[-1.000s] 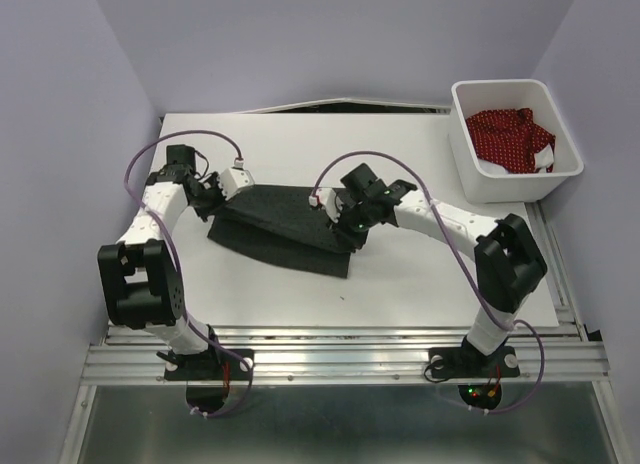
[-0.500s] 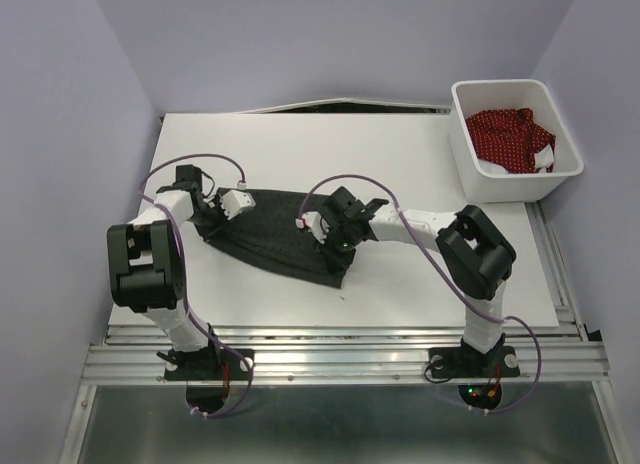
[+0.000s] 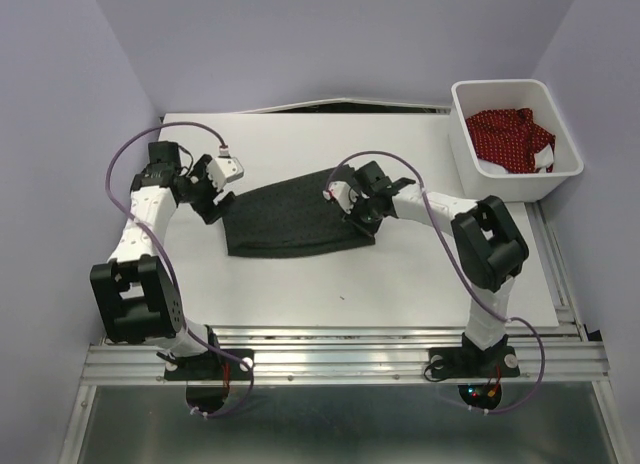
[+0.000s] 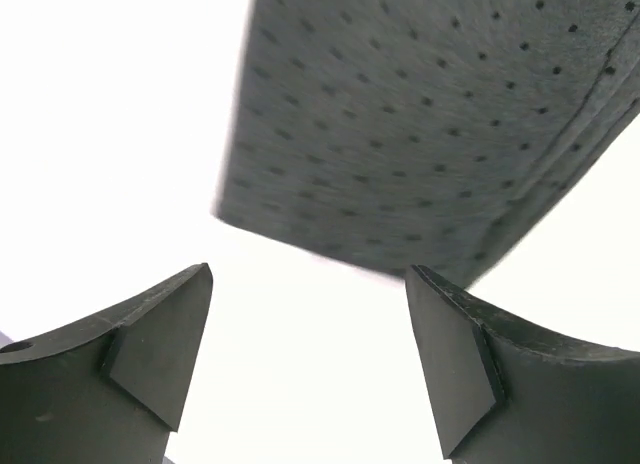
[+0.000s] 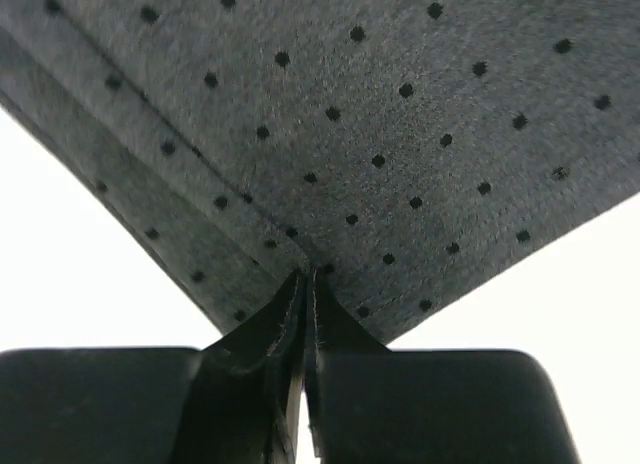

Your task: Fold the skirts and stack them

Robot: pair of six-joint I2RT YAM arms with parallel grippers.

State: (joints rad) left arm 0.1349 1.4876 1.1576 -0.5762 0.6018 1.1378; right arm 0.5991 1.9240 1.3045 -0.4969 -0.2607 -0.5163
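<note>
two pincers, one garment stretched between them. dark skirt (image 3: pixel 295 221) lies flat on the table (image 3: pixel 400 279), doubled over. its long axis runs from one pincer across to the other.

left pincer (image 3: pixel 213 189): jaws wide, nothing in them. the left wrist view shows the skirt's edge and one corner just ahead of the fingertips (image 4: pixel 165 349), the cloth spreading on toward the right finger's side. bare table fills the gap between the fingers. near the cloth, not touching it.

right pincer (image 3: pixel 354 212): jaws pressed together on the skirt's opposite end. the right wrist view shows the tips meeting where a fold line reaches the border, with cloth fanning out ahead on both sides. at least two layers show there.

red skirt (image 3: pixel 510 134) lies crumpled in the bin (image 3: pixel 500 191), well off behind the right pincer's wrist. a scrap of white skirt (image 3: pixel 545 162) shows beside it. neither is folded yet.

judgement: first garment part-folded, two to go. the next move turns on the left end. the free edge lies straight ahead of the open left pincer, so that arm is the nearer and needs to come well down to take it. risk: the fingers ride over the top and catch one ply only, and the right pincer's hold then drags the fold askew.
</note>
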